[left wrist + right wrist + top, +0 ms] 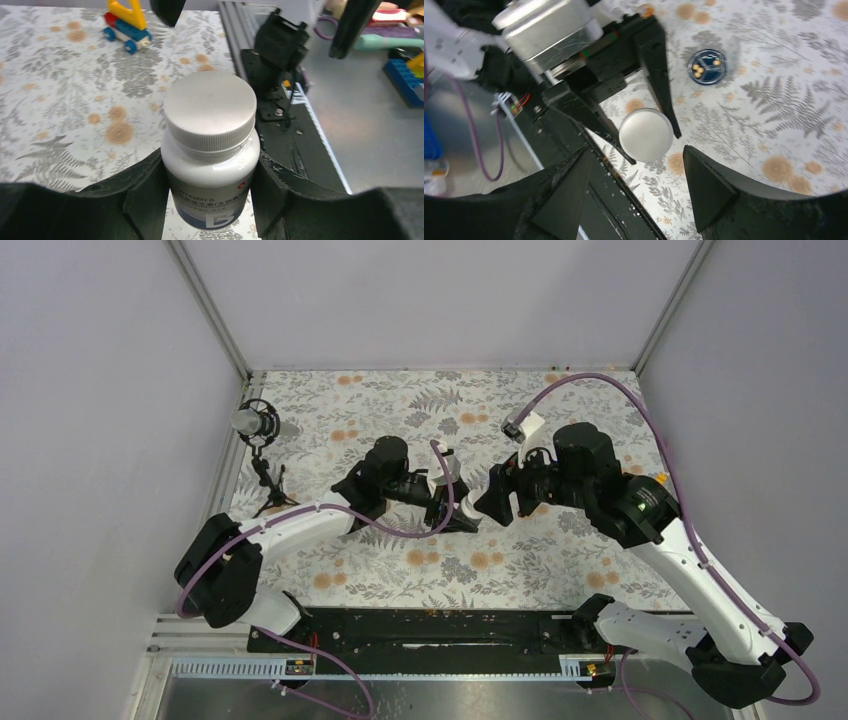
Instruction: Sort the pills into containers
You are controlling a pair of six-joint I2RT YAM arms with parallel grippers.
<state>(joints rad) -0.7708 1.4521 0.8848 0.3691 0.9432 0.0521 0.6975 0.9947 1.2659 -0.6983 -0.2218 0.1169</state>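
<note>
One sideways vitamin bottle (210, 165) is sitting clamped in the left gripper (210, 192), its cap (645, 135) just ahead of the spread-jawed right gripper (636, 155).

We see a white vitamin bottle (210, 172) with white ribbed cap (210, 111) and blue label band (212, 219), a cloth (60, 100) of grey ferns and orange blooms, orange pills (697, 70) in a dark-blue round container (707, 66).

Bottle (210, 175): glossy white plastic, smooth.
Cap (210, 112): matt white plastic, flat top, finely ribbed rim.
Label (212, 212): printed, slight sheen.
Left tool (207, 167): matt black plastic, faintly grained.
Desk (60, 100): smooth matt covering, floral print.
Bricks (125, 30): glossy coloured plastic.
Rail (232, 25): brushed grey metal.
</note>
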